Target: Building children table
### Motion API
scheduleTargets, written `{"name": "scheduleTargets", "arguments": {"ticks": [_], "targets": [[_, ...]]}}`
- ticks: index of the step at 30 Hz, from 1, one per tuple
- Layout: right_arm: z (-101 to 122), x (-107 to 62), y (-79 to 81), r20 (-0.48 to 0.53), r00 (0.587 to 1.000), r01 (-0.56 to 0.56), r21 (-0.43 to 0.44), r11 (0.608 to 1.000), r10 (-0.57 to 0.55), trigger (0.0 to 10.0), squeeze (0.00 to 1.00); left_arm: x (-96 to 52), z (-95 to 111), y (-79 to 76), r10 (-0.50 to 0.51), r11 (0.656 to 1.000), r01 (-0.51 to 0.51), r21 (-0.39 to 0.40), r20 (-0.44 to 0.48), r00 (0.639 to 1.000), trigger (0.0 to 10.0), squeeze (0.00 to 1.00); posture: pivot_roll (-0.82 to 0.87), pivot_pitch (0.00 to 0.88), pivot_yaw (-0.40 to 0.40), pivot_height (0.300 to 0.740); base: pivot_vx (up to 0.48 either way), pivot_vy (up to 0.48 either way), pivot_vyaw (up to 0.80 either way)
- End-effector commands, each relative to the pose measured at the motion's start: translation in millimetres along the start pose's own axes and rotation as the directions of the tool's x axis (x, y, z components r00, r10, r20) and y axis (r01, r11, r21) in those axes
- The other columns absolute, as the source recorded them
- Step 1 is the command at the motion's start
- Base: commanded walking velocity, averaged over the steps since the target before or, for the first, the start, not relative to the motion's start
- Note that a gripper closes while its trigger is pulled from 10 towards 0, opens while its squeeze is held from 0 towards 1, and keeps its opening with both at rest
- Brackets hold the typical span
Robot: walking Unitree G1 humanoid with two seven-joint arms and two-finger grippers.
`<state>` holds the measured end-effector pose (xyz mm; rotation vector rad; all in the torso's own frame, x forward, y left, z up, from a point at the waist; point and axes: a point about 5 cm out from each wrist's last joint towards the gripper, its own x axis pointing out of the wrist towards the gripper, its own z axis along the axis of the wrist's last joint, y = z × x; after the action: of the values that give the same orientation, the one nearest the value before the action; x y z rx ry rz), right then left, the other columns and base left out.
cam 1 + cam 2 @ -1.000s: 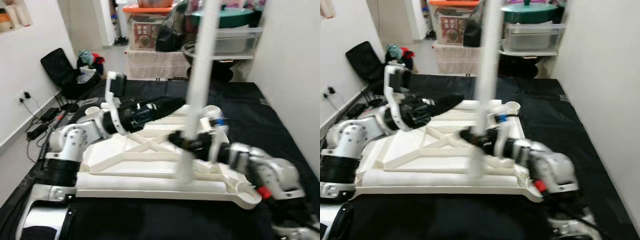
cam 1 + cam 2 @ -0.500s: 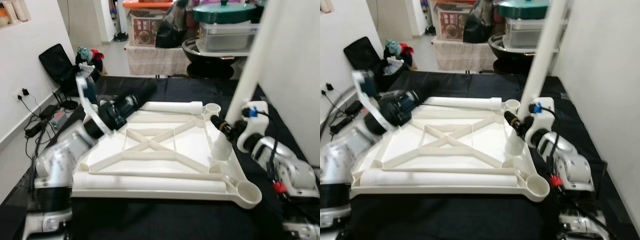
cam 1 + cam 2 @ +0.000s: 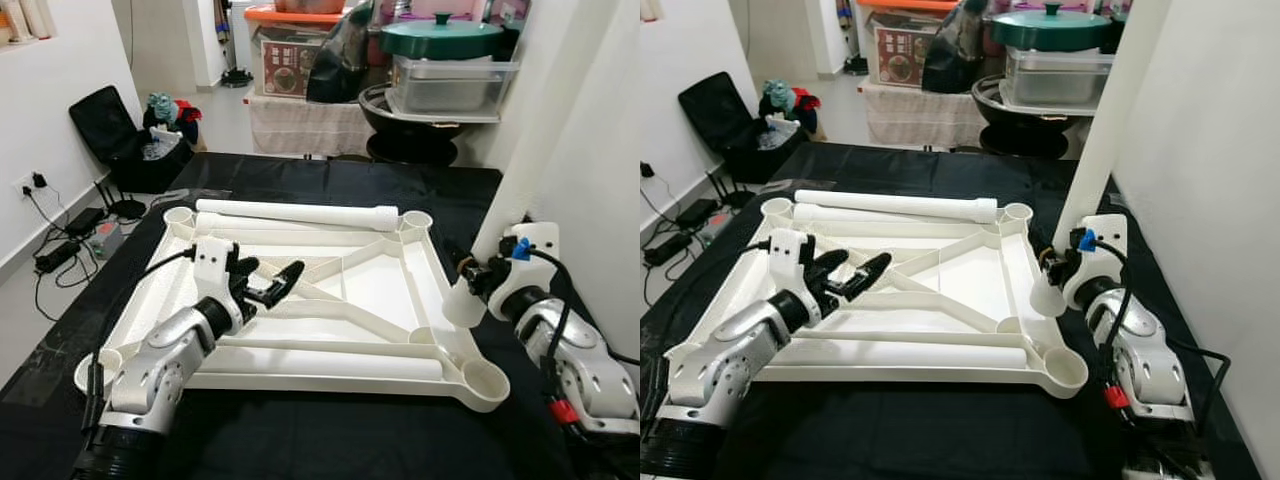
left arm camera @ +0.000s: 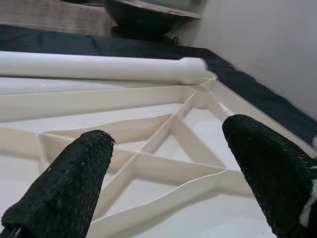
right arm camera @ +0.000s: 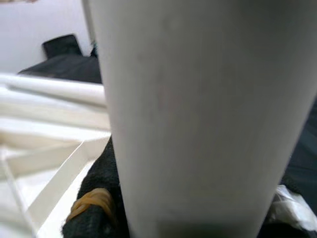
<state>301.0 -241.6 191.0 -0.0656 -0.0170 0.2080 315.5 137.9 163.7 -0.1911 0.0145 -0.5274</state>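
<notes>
The white table top [image 3: 330, 290] lies upside down on the black mat [image 3: 300, 430], ribs and corner sockets facing up so legs can be pushed in from above. The right gripper [image 3: 478, 280] is clamped around a white table leg [image 3: 515, 190], holding it nearly upright with its flared lower end hanging just off the top's right edge, between the two right-hand sockets and seated in neither; this looks like the carry toward a socket. The leg's upper end is cut off by the frame, and the right wrist view is too close to show the fingertips. The left gripper [image 3: 268, 287] hovers over the cross ribs with its fingers [image 4: 74, 183] spread and nothing between them. Beyond it, a second leg [image 3: 295, 213] lies along the far rim; another rests along the near rim.
</notes>
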Motion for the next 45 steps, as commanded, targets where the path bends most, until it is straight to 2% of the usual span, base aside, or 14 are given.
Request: {"name": "scheduleTargets", "arguments": {"ticks": [1,6,11,13,17,22,24,31,32,34,38,40,43,45], "targets": [[2,-4.2,0.6,0.017,1.000,-0.021,-0.018,1.000,0.021,0.0,0.00,-2.3,-8,4.9,0.043,0.999,-0.043,0.007,-0.024,0.999,10.0,0.00,0.01,0.000,-0.031,0.740,0.000,0.000,0.00],[-6,-15.7,-1.0,-0.004,0.999,-0.044,-0.044,0.998,0.044,0.0,0.00,-3.0,-15,5.8,0.076,0.997,-0.074,0.032,-0.041,0.996,10.0,0.00,0.00,0.000,-0.023,0.740,0.000,0.000,0.00],[-20,-36.3,-15.5,-0.060,0.998,-0.021,-0.080,0.997,0.017,0.0,0.00,-6.7,-22,5.4,0.075,0.995,-0.070,0.074,-0.078,0.994,10.0,0.00,0.00,0.000,-0.023,0.740,0.000,0.000,0.00],[-22,-37.6,-18.8,-0.063,0.998,-0.005,-0.097,0.995,-0.001,0.0,0.00,-7.2,-24,6.7,0.084,0.993,-0.077,0.084,-0.085,0.993,10.0,0.00,0.00,0.000,-0.022,0.740,0.000,0.000,0.00],[-23,-38.1,-34.8,-0.056,0.992,0.103,-0.209,0.973,-0.117,0.0,0.00,-6.2,-26,5.5,0.085,0.994,-0.077,0.083,-0.089,0.992,10.0,0.00,0.00,0.000,-0.023,0.740,0.000,0.000,0.00],[-23,-37.0,-35.3,-0.021,0.988,0.147,-0.221,0.964,-0.155,0.0,0.00,-4.5,-25,5.3,0.089,0.993,-0.082,0.088,-0.078,0.993,10.0,0.00,0.01,0.000,-0.028,0.740,0.000,0.000,0.00],[-26,-35.1,-29.8,-0.013,0.989,0.141,-0.234,0.962,-0.149,0.0,0.00,-4.2,-24,5.6,0.094,0.992,-0.088,0.087,-0.073,0.993,10.0,0.00,0.01,0.000,-0.027,0.740,0.000,0.000,0.00],[-39,-29.9,-4.5,-0.026,0.997,0.068,-0.156,0.985,-0.073,0.0,0.00,-3.5,-24,5.8,0.094,0.992,-0.087,0.090,-0.076,0.993,10.0,0.00,0.01,0.000,-0.023,0.740,0.000,0.000,0.00],[-51,-30.3,18.7,-0.050,0.999,-0.015,-0.128,0.992,0.009,0.0,0.00,-2.4,-24,7.8,0.103,0.991,-0.096,0.090,-0.078,0.992,10.0,0.00,0.01,0.000,-0.021,0.740,0.000,0.000,0.00],[-56,-32.0,29.4,-0.063,0.997,-0.050,-0.102,0.994,0.044,0.0,0.00,-1.6,-24,8.7,0.107,0.991,-0.100,0.088,-0.077,0.991,10.0,0.00,0.01,0.000,-0.021,0.740,0.000,0.000,0.00],[-58,-32.9,33.5,-0.064,0.996,-0.060,-0.081,0.995,0.055,0.0,0.00,-1.0,-23,8.9,0.107,0.991,-0.101,0.088,-0.075,0.991,10.0,0.00,0.01,0.000,-0.020,0.740,0.000,0.000,0.00],[-58,-32.8,44.8,-0.044,0.996,-0.072,0.038,0.997,0.073,0.0,0.00,0.8,-21,10.6,0.112,0.991,-0.105,0.088,-0.071,0.991,10.0,0.00,0.00,0.000,-0.014,0.740,0.000,0.000,0.00],[-58,-32.8,44.8,-0.044,0.996,-0.072,0.038,0.997,0.073,0.0,0.00,0.8,-21,10.6,0.112,0.991,-0.105,0.088,-0.071,0.991,10.0,0.00,0.00,0.000,-0.014,0.740,0.000,0.000,0.00],[-57,-30.4,55.1,-0.026,0.995,-0.088,0.108,0.990,0.091,0.0,0.00,2.3,-21,11.7,0.117,0.990,-0.111,0.086,-0.067,0.991,10.0,0.00,0.00,0.000,-0.015,0.740,0.000,0.000,0.00]]}}
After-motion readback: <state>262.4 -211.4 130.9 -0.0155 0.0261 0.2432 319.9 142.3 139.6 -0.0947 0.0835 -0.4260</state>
